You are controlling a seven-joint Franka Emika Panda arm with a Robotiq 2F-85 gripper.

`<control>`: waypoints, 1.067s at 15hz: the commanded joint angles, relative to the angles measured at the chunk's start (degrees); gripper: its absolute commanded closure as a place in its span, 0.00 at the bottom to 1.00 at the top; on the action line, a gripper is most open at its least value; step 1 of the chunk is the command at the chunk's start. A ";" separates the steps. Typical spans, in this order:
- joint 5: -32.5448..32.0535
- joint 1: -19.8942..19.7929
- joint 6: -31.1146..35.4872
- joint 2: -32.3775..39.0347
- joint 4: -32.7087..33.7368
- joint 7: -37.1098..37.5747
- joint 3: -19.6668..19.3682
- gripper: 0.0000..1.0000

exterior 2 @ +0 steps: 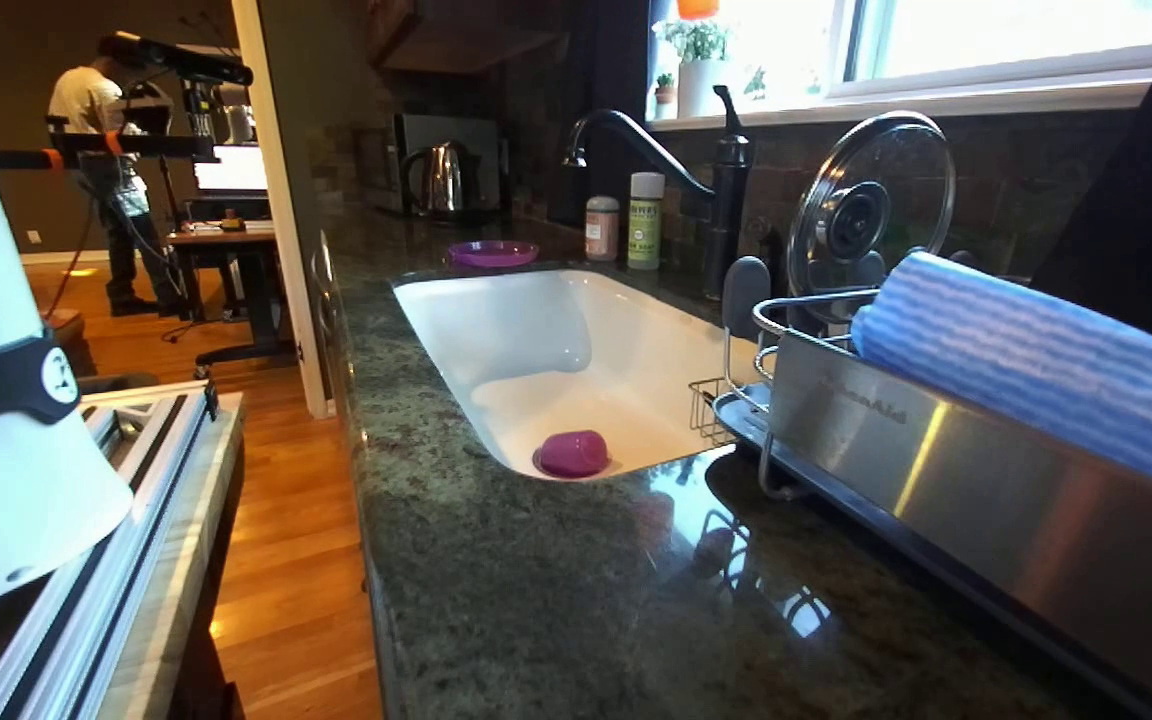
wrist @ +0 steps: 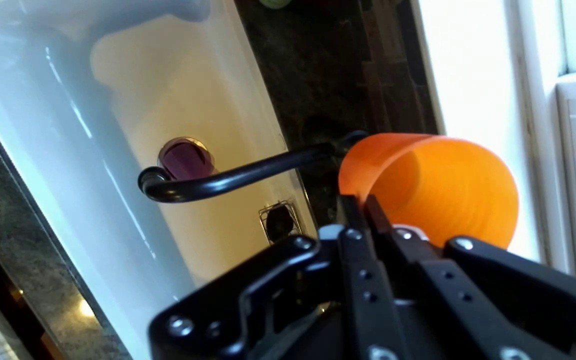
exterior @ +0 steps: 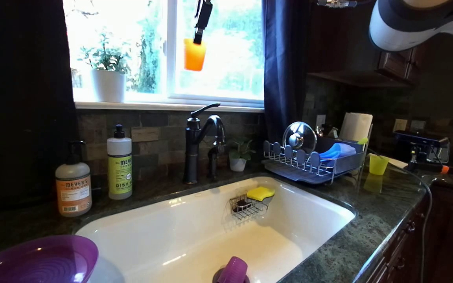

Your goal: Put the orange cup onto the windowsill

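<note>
- the orange cup [wrist: 448, 200] hangs below the gripper [wrist: 361, 200], mouth up and base down; in an exterior view it shows against the window [exterior: 230, 59], higher than the windowsill [exterior: 151, 105] and well apart from it;
- the gripper is clenched on one side of the cup's wall at the rim, one finger inside the mouth, its mate outside; so the body of the cup lies to the window side of the fingertips in the wrist view;
- the cup's long axis stands near upright, with a slight lean; the windowsill runs lengthwise beyond the sink [wrist: 158, 100] and the tap [wrist: 238, 175];
- in the wrist view the cup overlaps the windowsill's inner edge; whether its base is wholly over it, I cannot tell;
- the next move probably calls for a nudge toward the window, then a lowering, clear of the potted plant [exterior: 108, 84]
</note>
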 commanded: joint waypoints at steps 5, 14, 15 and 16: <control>1.27 -3.61 1.57 0.40 -0.73 -5.42 0.61 0.99; -0.02 -8.42 -0.05 5.14 0.73 -29.22 -0.37 0.99; -0.25 -8.55 0.34 5.64 0.88 -31.24 -0.58 0.99; -0.35 -8.74 0.67 6.13 1.01 -33.11 -0.78 0.99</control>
